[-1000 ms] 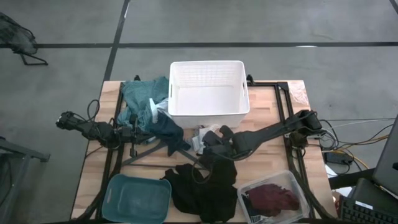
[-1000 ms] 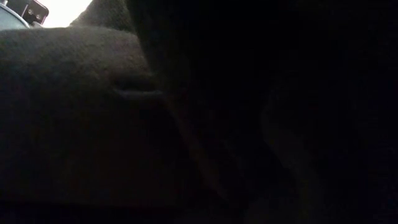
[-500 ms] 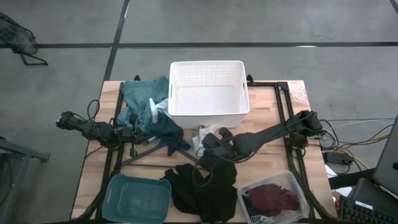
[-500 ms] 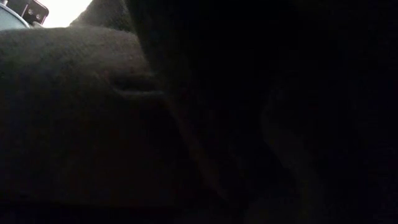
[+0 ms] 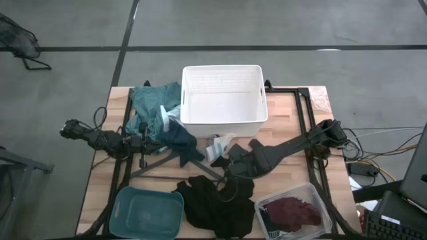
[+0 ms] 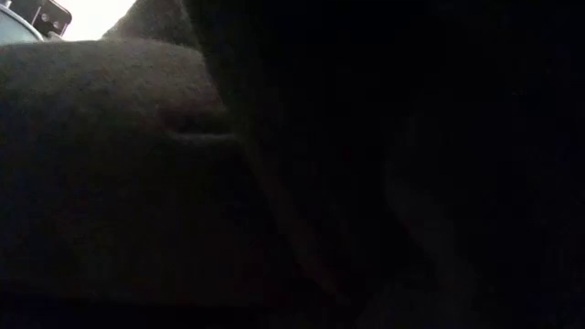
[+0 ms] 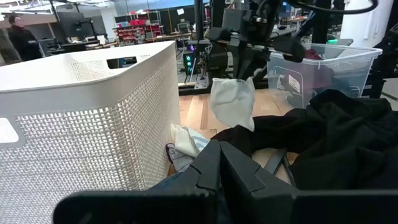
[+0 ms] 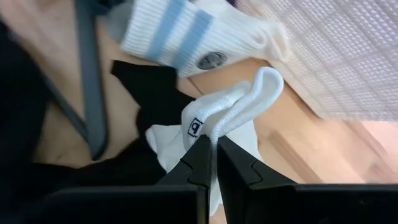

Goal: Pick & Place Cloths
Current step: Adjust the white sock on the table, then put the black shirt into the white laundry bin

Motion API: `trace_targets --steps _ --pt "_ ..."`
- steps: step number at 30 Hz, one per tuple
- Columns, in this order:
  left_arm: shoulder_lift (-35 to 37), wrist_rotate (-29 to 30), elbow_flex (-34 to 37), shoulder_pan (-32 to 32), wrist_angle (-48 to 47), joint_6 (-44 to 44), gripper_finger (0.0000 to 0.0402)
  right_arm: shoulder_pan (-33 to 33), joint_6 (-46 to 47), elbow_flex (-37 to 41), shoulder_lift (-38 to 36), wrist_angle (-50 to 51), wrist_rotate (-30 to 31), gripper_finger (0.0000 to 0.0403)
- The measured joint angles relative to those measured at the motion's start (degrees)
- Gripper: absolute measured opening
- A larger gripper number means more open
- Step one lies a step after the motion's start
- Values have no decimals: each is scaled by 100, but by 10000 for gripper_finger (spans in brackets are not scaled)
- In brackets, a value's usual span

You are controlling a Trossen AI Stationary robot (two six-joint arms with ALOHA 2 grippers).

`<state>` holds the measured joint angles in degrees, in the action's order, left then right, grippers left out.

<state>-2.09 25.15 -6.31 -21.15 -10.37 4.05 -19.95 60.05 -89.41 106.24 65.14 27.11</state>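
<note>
My right gripper [image 5: 225, 157] is out over the table's middle, in front of the white basket [image 5: 223, 97], and is shut on a small white sock [image 7: 233, 102]. A second white sock with blue stripes [image 8: 186, 31] lies on the wood by the basket's foot. The black cloth [image 5: 217, 203] is heaped at the near edge. The teal-green cloth [image 5: 150, 103] lies left of the basket, and the navy cloth [image 5: 179, 139] is draped beside my left gripper [image 7: 217, 152], which is shut. Dark cloth blocks the low view. My right gripper pinches the white sock between its two fingers at a bunched fold [image 8: 208, 127] beside a small black logo. The fingers [image 7: 239, 62] come from above, pointing down. The sock hangs slack below them, clear of the table. My left gripper: I cannot tell whether it touches the navy cloth [image 7: 171, 183].
A dark grey hanger [image 5: 167, 163] lies on the wood between the arms. A teal bin [image 5: 147, 210] stands at the near left. A clear bin [image 5: 313, 200] holding the maroon cloth [image 5: 290, 213] stands at the near right. Bare wood shows right of the basket.
My right gripper has moved a little sideways over the table's middle with the white sock in its fingers, and the sock now hangs off the wood. My left arm has kept still.
</note>
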Motion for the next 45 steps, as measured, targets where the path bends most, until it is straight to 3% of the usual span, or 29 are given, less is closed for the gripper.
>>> trace_targets --steps 4,13,21,27,38,45 --pt "0 0 0 0 2 0 12 7 228 41 0 288 -5 12" --pt "0 0 2 0 1 0 12 9 1531 73 0 1982 -33 12" --pt "0 0 0 0 1 0 12 14 1529 83 0 2016 -7 24" --pt "0 0 0 0 0 0 12 12 1519 95 7 1996 56 66" --pt "0 0 0 4 2 0 12 12 1384 95 7 1893 157 188" --pt "0 0 0 3 0 0 12 12 870 95 7 1106 162 221"
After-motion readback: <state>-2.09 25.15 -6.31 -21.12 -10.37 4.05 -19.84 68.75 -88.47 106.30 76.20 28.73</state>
